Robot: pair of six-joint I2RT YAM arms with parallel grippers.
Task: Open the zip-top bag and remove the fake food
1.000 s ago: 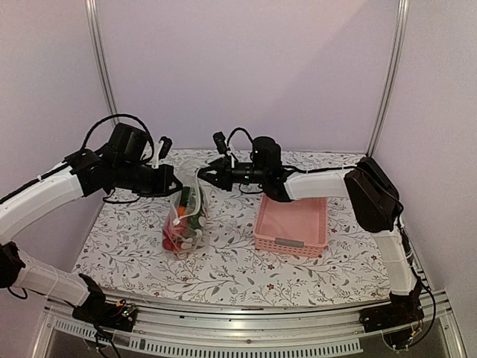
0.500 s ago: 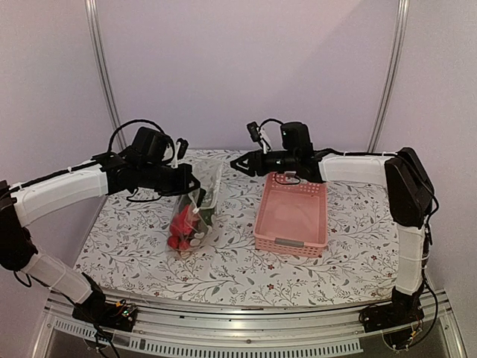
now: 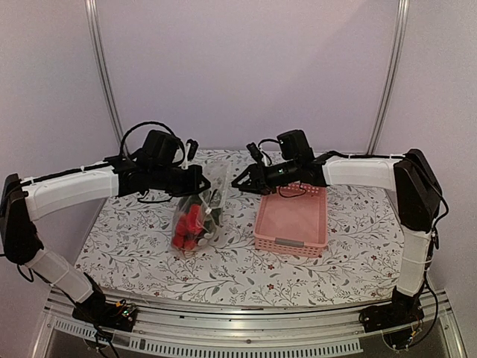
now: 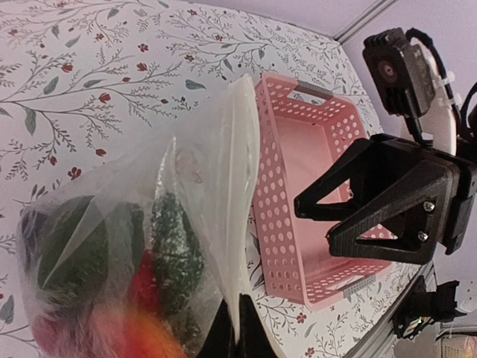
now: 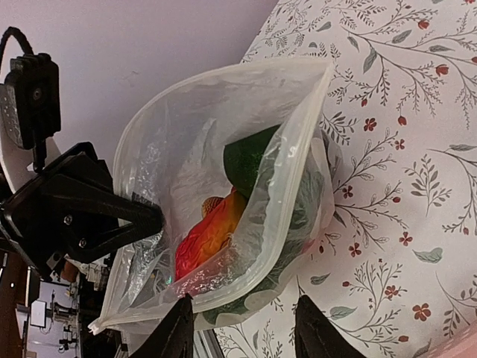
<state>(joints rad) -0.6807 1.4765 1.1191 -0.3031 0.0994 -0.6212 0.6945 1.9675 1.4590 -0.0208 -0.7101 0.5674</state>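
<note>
The zip-top bag (image 3: 212, 195) hangs upright over the table with its mouth open. My left gripper (image 3: 198, 181) is shut on the bag's top edge; in the left wrist view the rim (image 4: 237, 224) runs down between its fingers (image 4: 237, 322). The fake food (image 3: 188, 227) lies inside: red pieces low down, a green piece (image 5: 250, 160) and an orange-red piece (image 5: 212, 231) near the mouth. My right gripper (image 3: 240, 183) is open and empty just right of the bag, above the basket's left end. In its wrist view (image 5: 242, 328) the bag (image 5: 171, 149) faces it.
The pink slotted basket (image 3: 289, 240) stands right of the bag, empty; it also shows in the left wrist view (image 4: 276, 179). The table has a floral cloth (image 3: 134, 246). Frame posts and walls stand behind.
My right gripper has let go of the bag's edge, swung away to the right and come back lower. My left gripper has carried the bag to the right, toward the basket.
</note>
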